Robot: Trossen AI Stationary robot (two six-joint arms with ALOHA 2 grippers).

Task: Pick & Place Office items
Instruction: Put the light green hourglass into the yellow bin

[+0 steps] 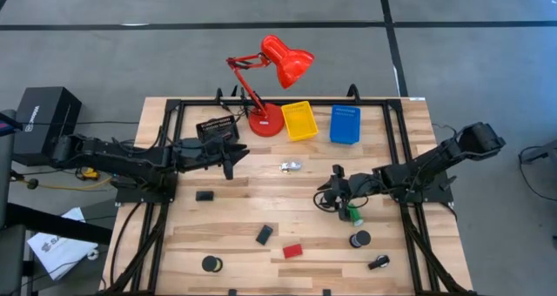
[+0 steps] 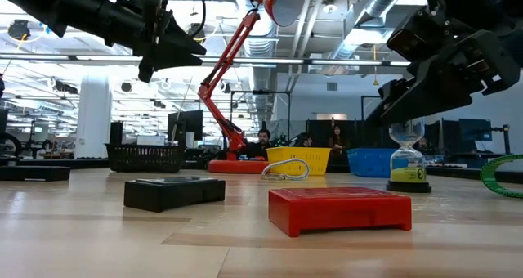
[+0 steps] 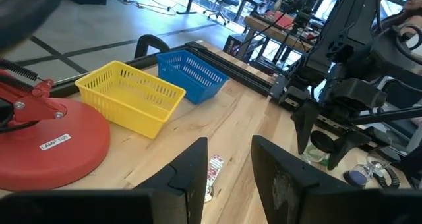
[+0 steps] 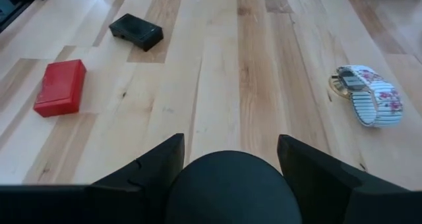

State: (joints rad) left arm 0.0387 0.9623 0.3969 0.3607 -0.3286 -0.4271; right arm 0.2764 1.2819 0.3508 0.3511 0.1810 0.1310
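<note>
Straddling the dark round top of the green cylinder [image 4: 231, 184], the right gripper [image 4: 229, 145] has its jaws set wide apart, one finger on each side of that top. Whether either finger touches it cannot be told. The low view shows the cylinder upright on the counter [image 1: 235, 218], with the gripper body just above it.

Findings outward from the right jaws:
- A red block [image 4: 60, 87] lies flat on the counter ahead of them, with a black block [image 4: 136, 31] beyond it. The two are near each other but apart.
- A silvery wristwatch [image 4: 369, 95] lies on the other side of the jaws' line, well apart from both blocks.
- A black-capped hourglass stands just beside the cylinder, toward the counter's near edge.

The left gripper [image 3: 229, 148] hangs in the air above the counter, near the middle of its far half. Its jaws stand apart with a clear gap and nothing between them. The silvery wristwatch lies on the counter ahead of that gap, untouched.

Findings outward from the left jaws:
- The red lamp [image 1: 265, 122] stands on its round base near the far edge.
- A yellow tray [image 1: 299, 120] and a blue tray [image 1: 345, 124] sit side by side next to the lamp.
- A second black block [image 1: 204, 195] lies below the left arm.
- A second hourglass stands at the near edge.
</note>
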